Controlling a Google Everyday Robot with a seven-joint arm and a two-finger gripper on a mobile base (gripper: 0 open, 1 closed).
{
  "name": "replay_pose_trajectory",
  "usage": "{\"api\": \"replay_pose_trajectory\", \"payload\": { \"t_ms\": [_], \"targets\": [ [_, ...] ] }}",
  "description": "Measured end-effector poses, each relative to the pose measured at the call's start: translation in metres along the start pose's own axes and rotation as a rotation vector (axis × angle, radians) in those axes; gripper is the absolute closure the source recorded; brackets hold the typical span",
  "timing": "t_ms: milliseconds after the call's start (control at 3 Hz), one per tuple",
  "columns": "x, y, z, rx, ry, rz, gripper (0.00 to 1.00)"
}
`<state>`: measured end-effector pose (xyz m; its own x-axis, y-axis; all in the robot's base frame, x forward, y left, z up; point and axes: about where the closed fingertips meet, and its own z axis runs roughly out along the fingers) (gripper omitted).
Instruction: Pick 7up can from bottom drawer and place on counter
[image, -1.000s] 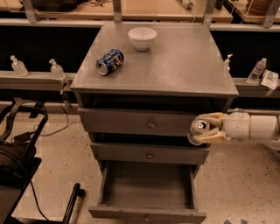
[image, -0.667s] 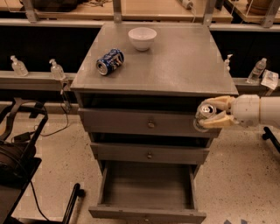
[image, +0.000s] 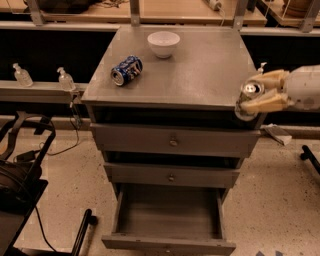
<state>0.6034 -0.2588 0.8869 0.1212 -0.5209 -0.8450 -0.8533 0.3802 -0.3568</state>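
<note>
Gripper (image: 246, 95): right edge of frame, mid-height, level with the front right corner of the counter (image: 200, 70); mounted on a white arm (image: 306, 89) entering from the right.
Fingers (image: 267, 78): tan, one above and one below, clamped around the 7up can (image: 251, 89).
7up can: held in the gripper, tilted, silver top and pull tab toward the camera; overlaps the counter's front right corner in frame; contact with the counter not determinable.
Bottom drawer (image: 167, 245): bottom centre of frame, pulled out, plain grey interior.
Upper drawers: top drawer (image: 150, 140) and middle drawer (image: 145, 174), both shallow, each with a small centre knob.
Blue-and-white can (image: 126, 70): on its side, left part of the counter, one end toward lower left.
White bowl (image: 163, 43): upright, centre of the counter near the back edge, apart from the blue-and-white can.
Pump bottles: two clear ones on the grey ledge left of the cabinet, first pump bottle (image: 22, 75), second pump bottle (image: 65, 79).
Wooden shelf (image: 185, 10): tan, across the top of frame behind the counter.
Black cart (image: 20, 165): lower left of frame.
Floor (image: 270, 200): speckled, pale.
</note>
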Motion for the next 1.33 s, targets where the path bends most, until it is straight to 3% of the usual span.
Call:
{"api": "replay_pose_trajectory", "payload": {
  "t_ms": [333, 667, 1000, 1333],
  "targets": [
    [-0.029, -0.039, -0.007, 0.072, 0.059, -0.009, 1.00],
    [-0.026, -0.062, 0.006, 0.120, 0.168, -0.023, 1.00],
    [-0.026, -0.062, 0.006, 0.120, 0.168, -0.023, 1.00],
    [-0.027, -0.072, 0.011, 0.139, 0.157, 0.038, 1.00]
  ]
}}
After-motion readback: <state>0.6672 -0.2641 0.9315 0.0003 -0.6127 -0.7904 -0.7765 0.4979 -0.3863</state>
